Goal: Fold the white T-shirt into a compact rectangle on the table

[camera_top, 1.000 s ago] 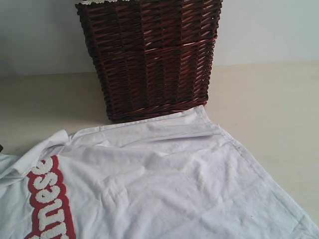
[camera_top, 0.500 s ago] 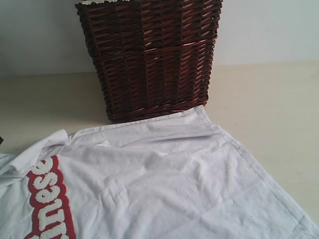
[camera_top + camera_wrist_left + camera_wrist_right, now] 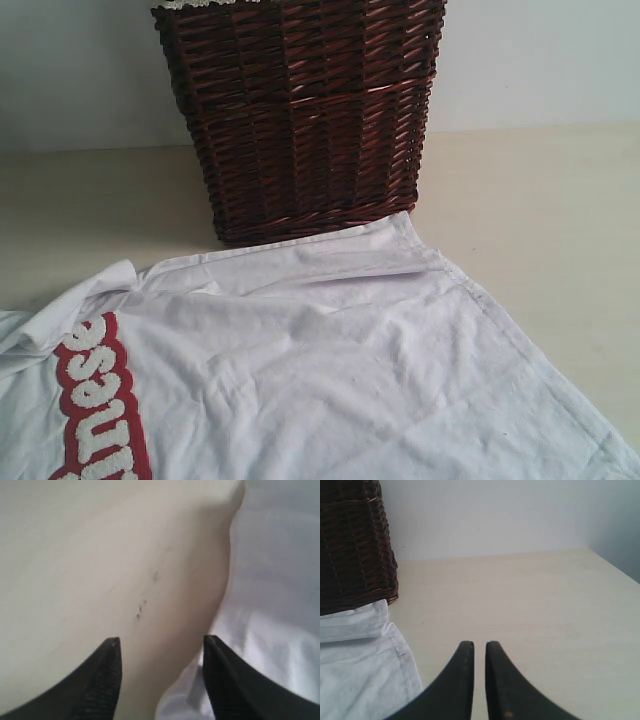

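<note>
The white T-shirt (image 3: 330,370) lies spread flat over the table (image 3: 540,200), its red band with fuzzy white letters (image 3: 95,400) at the left; the neck tag is out of view. Neither gripper shows in the exterior view. In the left wrist view my left gripper (image 3: 162,642) is open just above the bare table (image 3: 75,555), and the shirt's edge (image 3: 280,580) reaches under one fingertip (image 3: 212,647). My right gripper (image 3: 480,645) is shut on nothing, hovering over the table (image 3: 530,595) beside the shirt's hem (image 3: 355,670).
A tall dark wicker basket (image 3: 300,110) with white lace trim stands at the back against the pale wall, touching the shirt's far hem. It also shows in the right wrist view as the basket (image 3: 350,540). Bare table stretches to the right.
A dark tip at the exterior view's left edge has slid out of sight. The shirt and basket have not moved.
</note>
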Controlling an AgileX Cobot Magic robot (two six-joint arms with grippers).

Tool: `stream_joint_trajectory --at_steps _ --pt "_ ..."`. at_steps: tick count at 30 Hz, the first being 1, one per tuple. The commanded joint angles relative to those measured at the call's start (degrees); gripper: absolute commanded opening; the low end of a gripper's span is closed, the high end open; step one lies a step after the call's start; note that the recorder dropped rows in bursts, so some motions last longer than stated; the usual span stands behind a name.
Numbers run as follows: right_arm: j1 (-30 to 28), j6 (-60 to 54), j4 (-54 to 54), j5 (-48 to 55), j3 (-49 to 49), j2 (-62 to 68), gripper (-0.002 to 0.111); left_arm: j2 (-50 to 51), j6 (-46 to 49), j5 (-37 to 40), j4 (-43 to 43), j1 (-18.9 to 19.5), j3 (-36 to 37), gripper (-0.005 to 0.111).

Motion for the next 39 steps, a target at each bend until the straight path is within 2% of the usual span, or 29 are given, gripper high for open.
stream_joint_trajectory --at_steps 1,4,9,12,19,23,32,37,39 --pt "-0.3 -0.4 -0.2 -0.8 0.3 -0.4 0.011 -0.7 -1.2 1.3 -0.8 -0.2 -0.3 0.049" --pt "-0.3 -0.4 -0.2 -0.8 0.3 -0.4 0.011 -0.7 -1.3 3.2 -1.9 -0.2 -0.3 0.043" --pt "-0.3 -0.4 -0.2 -0.8 0.3 -0.4 0.011 -0.7 -1.4 10.3 -1.9 -0.2 -0.3 0.023" --pt "-0.3 -0.4 -0.2 -0.8 0.3 -0.4 0.011 -0.7 -1.6 10.1 -1.9 -0.2 -0.3 0.018" --pt "-0.3 -0.4 -0.2 -0.8 0.3 -0.4 0.011 -0.7 -1.6 8.9 -2.8 -0.2 -0.3 0.015" --pt "-0.3 -0.4 -0.2 -0.8 0.3 -0.4 0.011 -0.7 -1.0 8.6 -4.5 -0.2 -0.3 0.0" --pt "-0.3 -0.4 -0.2 -0.8 0.3 -0.4 0.011 -1.0 1.0 7.5 -6.5 -0.2 -0.3 0.0" --pt "-0.3 -0.4 -0.2 -0.8 0.3 -0.4 0.011 -3.4 5.8 -0.9 -14.1 -0.2 -0.4 0.0" --pt "-0.3 -0.4 -0.2 -0.8 0.3 -0.4 0.011 -4.1 8.7 -2.0 -17.0 -0.2 -1.0 0.0"
